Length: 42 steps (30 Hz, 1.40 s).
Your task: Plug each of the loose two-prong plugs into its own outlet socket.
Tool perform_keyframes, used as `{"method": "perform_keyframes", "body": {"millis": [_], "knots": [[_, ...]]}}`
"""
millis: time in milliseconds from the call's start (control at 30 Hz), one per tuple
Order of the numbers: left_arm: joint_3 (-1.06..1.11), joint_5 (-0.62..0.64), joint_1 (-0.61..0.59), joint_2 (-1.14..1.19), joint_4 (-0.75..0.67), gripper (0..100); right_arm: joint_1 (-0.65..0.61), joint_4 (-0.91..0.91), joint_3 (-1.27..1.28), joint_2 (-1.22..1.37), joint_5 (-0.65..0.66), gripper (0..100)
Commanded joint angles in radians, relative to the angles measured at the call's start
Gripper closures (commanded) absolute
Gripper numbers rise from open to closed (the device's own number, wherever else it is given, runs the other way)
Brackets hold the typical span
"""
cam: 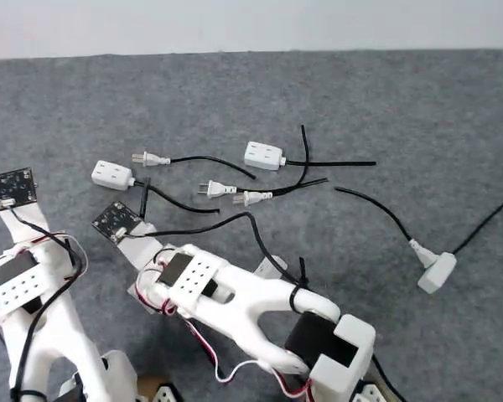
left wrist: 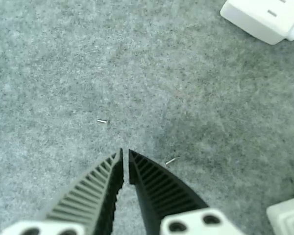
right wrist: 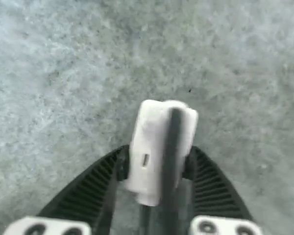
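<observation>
Jaws of the left gripper [left wrist: 126, 155] sit pressed almost together on nothing above bare carpet in the left wrist view, and the left outlet [left wrist: 260, 17] lies apart from them with empty slots. In the right wrist view, the right gripper [right wrist: 158, 150] pinches a white socket block [right wrist: 157, 127] with a black cable [right wrist: 174, 142] across it. From the high view, three loose plugs [cam: 149, 158] [cam: 214, 189] [cam: 251, 198] lie mid-table near the empty far outlet [cam: 263, 155], while at the right a fourth plug [cam: 417, 248] seems seated in the right outlet [cam: 438, 273], so I judge one pair joined and three left.
</observation>
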Motion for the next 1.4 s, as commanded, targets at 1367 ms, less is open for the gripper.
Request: {"method": "perform_keyframes", "body": {"millis": [1367], "knots": [[0.031,-0.008,0.152,0.003,-0.054,99,2.005,0.168,0.328,-0.579,0.612,98.7]]}}
